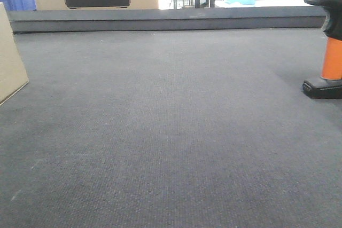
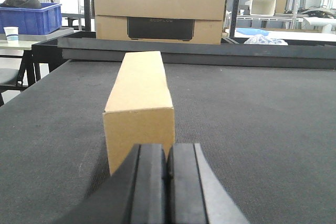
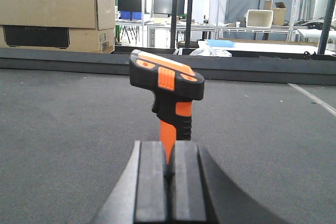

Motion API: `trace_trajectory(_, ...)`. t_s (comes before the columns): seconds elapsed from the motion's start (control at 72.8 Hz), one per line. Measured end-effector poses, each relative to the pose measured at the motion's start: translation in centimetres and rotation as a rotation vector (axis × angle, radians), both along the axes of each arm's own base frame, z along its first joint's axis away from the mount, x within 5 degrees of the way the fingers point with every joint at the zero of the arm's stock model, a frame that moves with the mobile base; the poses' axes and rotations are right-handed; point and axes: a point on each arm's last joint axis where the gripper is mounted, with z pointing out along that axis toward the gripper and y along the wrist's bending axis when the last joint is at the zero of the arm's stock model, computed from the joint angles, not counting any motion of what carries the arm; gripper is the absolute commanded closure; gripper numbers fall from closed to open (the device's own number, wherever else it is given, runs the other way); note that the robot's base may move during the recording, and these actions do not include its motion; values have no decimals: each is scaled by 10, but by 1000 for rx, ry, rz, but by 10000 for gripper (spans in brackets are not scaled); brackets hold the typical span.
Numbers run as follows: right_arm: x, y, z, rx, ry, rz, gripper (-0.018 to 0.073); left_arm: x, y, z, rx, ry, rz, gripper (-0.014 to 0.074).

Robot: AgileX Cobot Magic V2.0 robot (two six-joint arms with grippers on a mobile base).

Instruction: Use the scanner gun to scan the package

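The package (image 2: 139,103), a plain tan cardboard box, lies lengthwise on the dark mat right ahead of my left gripper (image 2: 168,153). That gripper's black pads are pressed together with nothing between them, a short way from the box's near end. A corner of the package (image 1: 9,57) shows at the front view's left edge. The scanner gun (image 3: 168,85) stands upright on its base, black head over orange handle, just beyond my right gripper (image 3: 169,153). This gripper is shut too and empty. In the front view the scanner gun (image 1: 331,52) stands at the right edge.
A larger cardboard box (image 2: 160,9) with a dark panel sits behind the raised black rim (image 1: 171,20) at the mat's far edge. A blue bin (image 2: 31,17) stands at the far left, with shelving and white tables further back.
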Motion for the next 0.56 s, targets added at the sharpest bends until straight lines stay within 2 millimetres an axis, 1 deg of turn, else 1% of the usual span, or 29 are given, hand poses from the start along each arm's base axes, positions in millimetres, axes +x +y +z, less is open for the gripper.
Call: trace_trajectory(0.564,0,0,0,0,0,0,728,0,0,0,0,0,0,708)
